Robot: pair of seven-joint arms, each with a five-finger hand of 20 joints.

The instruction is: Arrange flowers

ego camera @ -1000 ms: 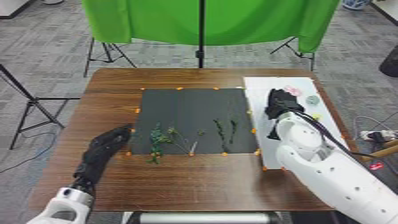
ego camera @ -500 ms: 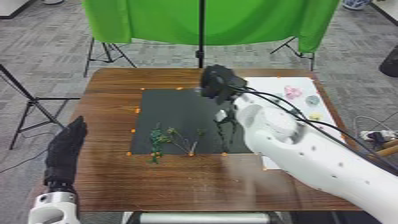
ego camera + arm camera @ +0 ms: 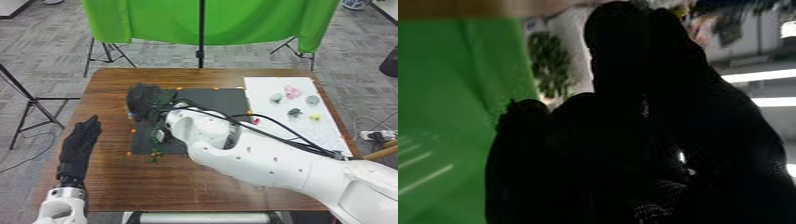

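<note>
left hand [image 3: 80, 145]: released, fingers straight, waiting over the left of the brown wooden surface [image 3: 178, 192]. right hand [image 3: 144, 101]: over the upper-left corner of the square dark mat [image 3: 222, 97]; can't tell if it's released, clenched or grasping a stem.

step looks like placing or picking a stem on the mat's left side. come down slow, pinch or let go low on the stem, never on leaves or bloom. lift straight up before swinging away; wrist and cables could drag the thin, feathery green sprig [image 3: 157, 146] at the mat's lower left.

right of the mat, flat white board [image 3: 262, 87], smooth. on it, left to right: pale grey-green rounded head [image 3: 276, 98], ruffled pink bloom [image 3: 292, 92], dark green leafy clump [image 3: 295, 112], grey-green round head [image 3: 312, 100], small yellow bloom [image 3: 314, 117]. petals look soft, likely crush easily; light pinch from underneath.
</note>
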